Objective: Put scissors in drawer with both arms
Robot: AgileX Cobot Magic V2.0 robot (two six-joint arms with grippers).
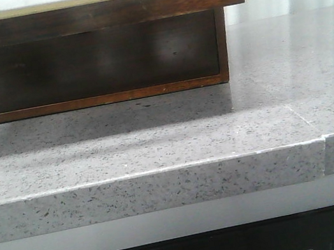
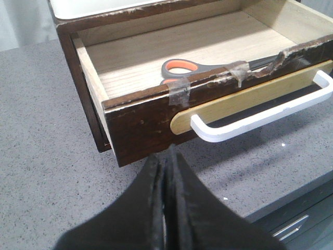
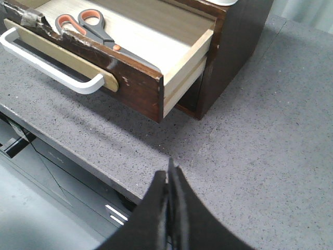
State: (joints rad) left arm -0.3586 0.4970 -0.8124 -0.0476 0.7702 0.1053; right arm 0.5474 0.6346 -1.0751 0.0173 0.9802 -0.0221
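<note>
The scissors (image 2: 179, 67) lie flat inside the pulled-out drawer (image 2: 140, 117), near its front wall; they also show in the right wrist view (image 3: 88, 28). The drawer front bears a cream panel and a white handle (image 2: 260, 117). My left gripper (image 2: 165, 161) is shut and empty, just in front of the drawer's front corner, above the counter. My right gripper (image 3: 170, 169) is shut and empty, above the counter's edge, apart from the drawer's other corner (image 3: 151, 99). In the front view the drawer shows only the lower part of its front; neither gripper is seen there.
The dark wooden cabinet (image 3: 234, 47) stands on a speckled grey stone counter (image 1: 219, 128). The counter's front edge (image 1: 165, 190) drops to dark cupboard fronts (image 3: 62, 177) below. Torn tape (image 2: 179, 88) clings to the drawer's top edge.
</note>
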